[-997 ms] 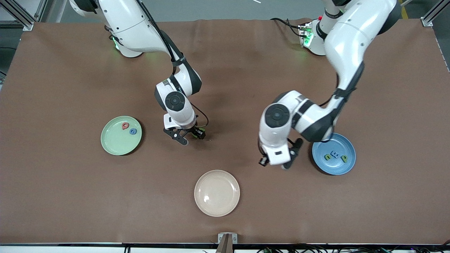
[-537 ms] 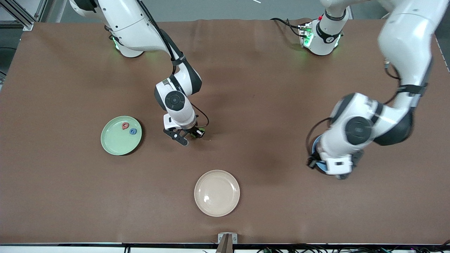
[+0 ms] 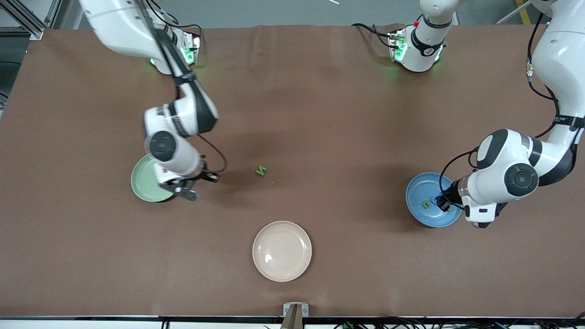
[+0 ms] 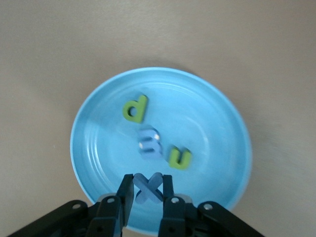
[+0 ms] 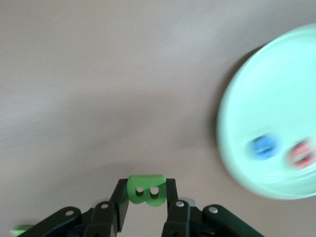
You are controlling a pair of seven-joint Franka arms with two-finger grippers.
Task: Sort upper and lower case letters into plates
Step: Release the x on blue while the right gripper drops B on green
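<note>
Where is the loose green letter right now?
The green letter lies on the table mid-way between the green plate and blue plate, farther from the camera than the beige plate.

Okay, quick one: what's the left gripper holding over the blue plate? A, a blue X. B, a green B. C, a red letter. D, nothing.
A: in the left wrist view the left gripper is shut on the blue X, over the blue plate.

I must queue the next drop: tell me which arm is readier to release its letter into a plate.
Left, probably. The left gripper holds a blue X directly over the blue plate. The right gripper holds a green B over bare table beside the green plate.
</note>
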